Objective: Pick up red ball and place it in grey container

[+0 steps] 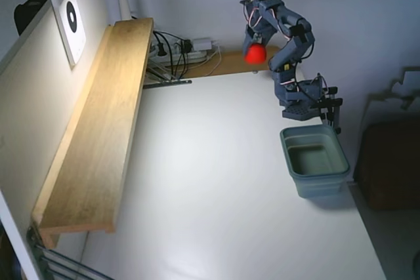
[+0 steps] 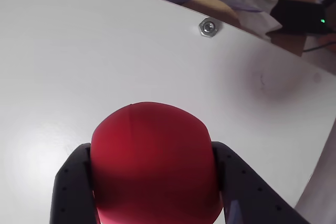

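Gripper [image 2: 152, 182] clamped on the red ball [image 2: 155, 163], one finger [image 2: 71, 187] pressing each side in the wrist view. In the fixed view the ball [image 1: 255, 53] hangs in the air at the far end of the white table [image 1: 216, 195], arm [image 1: 289, 50] folded above its base. Grey container [image 1: 315, 160] sits on the table just in front of the base, well apart from the ball. A bolt [image 2: 208, 26] shows in the tabletop.

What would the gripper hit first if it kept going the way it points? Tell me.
Probably the white table: the gripper, shut on the red ball, points down at bare tabletop near a bolt. Depth is unclear.
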You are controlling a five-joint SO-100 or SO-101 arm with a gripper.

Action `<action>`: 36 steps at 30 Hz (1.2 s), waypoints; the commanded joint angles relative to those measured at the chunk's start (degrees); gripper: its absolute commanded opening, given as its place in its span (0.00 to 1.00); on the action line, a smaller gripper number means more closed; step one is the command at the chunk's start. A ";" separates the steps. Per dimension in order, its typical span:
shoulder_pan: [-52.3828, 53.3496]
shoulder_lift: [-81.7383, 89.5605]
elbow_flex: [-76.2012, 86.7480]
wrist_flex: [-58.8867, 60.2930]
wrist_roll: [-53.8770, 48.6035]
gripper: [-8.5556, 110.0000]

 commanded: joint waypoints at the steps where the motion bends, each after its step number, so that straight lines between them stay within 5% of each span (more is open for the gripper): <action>1: 0.48 -1.54 -9.41 4.94 0.09 0.27; 9: 0.48 -8.04 -25.96 14.99 0.09 0.27; 24: 0.36 -8.11 -26.14 15.10 0.09 0.27; 36: -18.23 -8.11 -26.14 15.10 0.09 0.27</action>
